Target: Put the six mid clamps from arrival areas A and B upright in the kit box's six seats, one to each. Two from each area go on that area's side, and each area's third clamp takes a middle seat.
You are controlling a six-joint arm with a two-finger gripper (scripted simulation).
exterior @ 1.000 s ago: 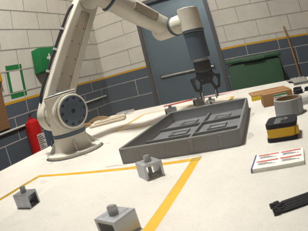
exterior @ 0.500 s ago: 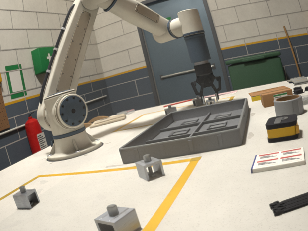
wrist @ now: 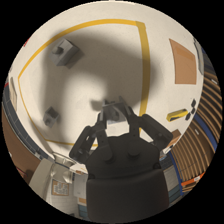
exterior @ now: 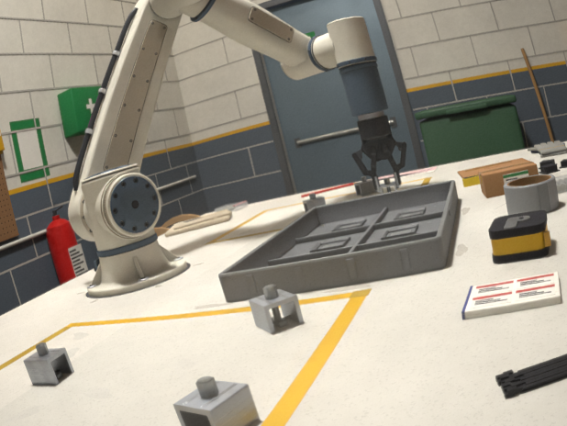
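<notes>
A grey mid clamp (wrist: pixel 114 114) stands on the table in the far arrival area, behind the kit box, and my gripper (exterior: pixel 384 180) is down around it, its fingers closing on the clamp (exterior: pixel 389 182). Two more clamps (exterior: pixel 365 186) (exterior: pixel 314 200) stand in the same area. The grey kit box (exterior: pixel 353 236) lies mid-table with its seats empty. Three clamps (exterior: pixel 276 310) (exterior: pixel 48 365) (exterior: pixel 215 404) stand in the near yellow-taped area.
A blue door and a green bin (exterior: pixel 470 128) stand behind the table. To the right of the box are a cardboard box (exterior: pixel 497 175), a grey roll (exterior: pixel 531 193), a black-and-yellow block (exterior: pixel 520 236), a card (exterior: pixel 513 294) and black strips (exterior: pixel 534 375).
</notes>
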